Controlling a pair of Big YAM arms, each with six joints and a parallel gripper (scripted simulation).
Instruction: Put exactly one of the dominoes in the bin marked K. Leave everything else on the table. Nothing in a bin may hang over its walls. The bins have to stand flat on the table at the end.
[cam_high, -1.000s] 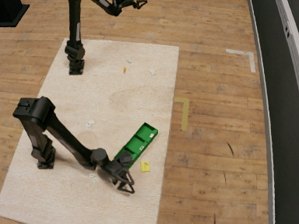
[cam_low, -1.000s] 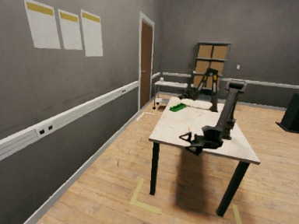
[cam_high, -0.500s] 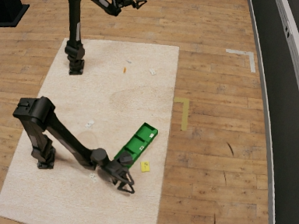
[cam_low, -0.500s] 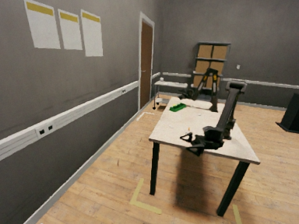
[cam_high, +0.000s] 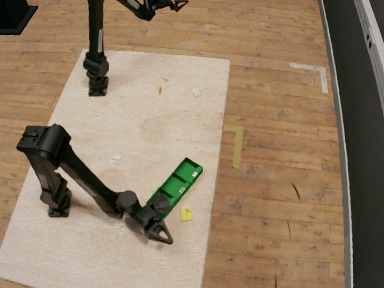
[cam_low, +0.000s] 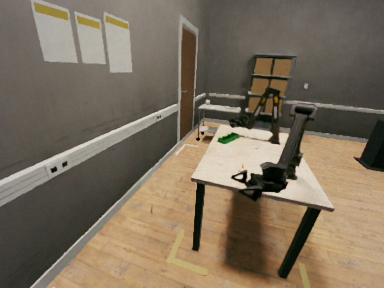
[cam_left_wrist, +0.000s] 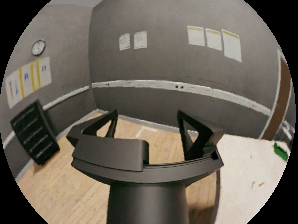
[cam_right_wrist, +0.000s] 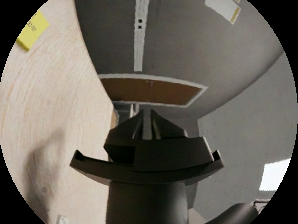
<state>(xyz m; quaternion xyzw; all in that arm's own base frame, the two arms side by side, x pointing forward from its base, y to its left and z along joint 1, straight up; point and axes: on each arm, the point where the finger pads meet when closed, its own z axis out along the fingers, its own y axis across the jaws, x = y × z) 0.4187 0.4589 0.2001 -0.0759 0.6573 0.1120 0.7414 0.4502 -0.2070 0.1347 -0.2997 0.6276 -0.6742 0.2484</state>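
Right claw (cam_high: 170, 241) (cam_low: 233, 123) (cam_right_wrist: 146, 114) together, nothing between; left claw (cam_high: 182, 6) (cam_low: 237, 184) (cam_left_wrist: 148, 111) apart.
Lower left of centre, top view: domino (cam_high: 119, 228) (cam_right_wrist: 62, 220) flat on desk (cam_high: 100, 262) (cam_low: 215, 165) (cam_left_wrist: 245, 185) (cam_right_wrist: 50, 100); likely light, rigid, slippery, best gripped across its narrow width. Right: green bins (cam_high: 172, 187) (cam_low: 228, 138) (cam_left_wrist: 280, 151), K illegible.

Gray walls (cam_high: 365, 125) (cam_low: 100, 100) (cam_left_wrist: 160, 65) (cam_right_wrist: 185, 50), wooden floor (cam_high: 280, 200) (cam_low: 150, 235) (cam_left_wrist: 80, 185).

Bin marks (cam_high: 194, 174): too small to read | yellow note (cam_high: 186, 214) (cam_right_wrist: 33, 31): writing blurred, cut by right wrist view's edge
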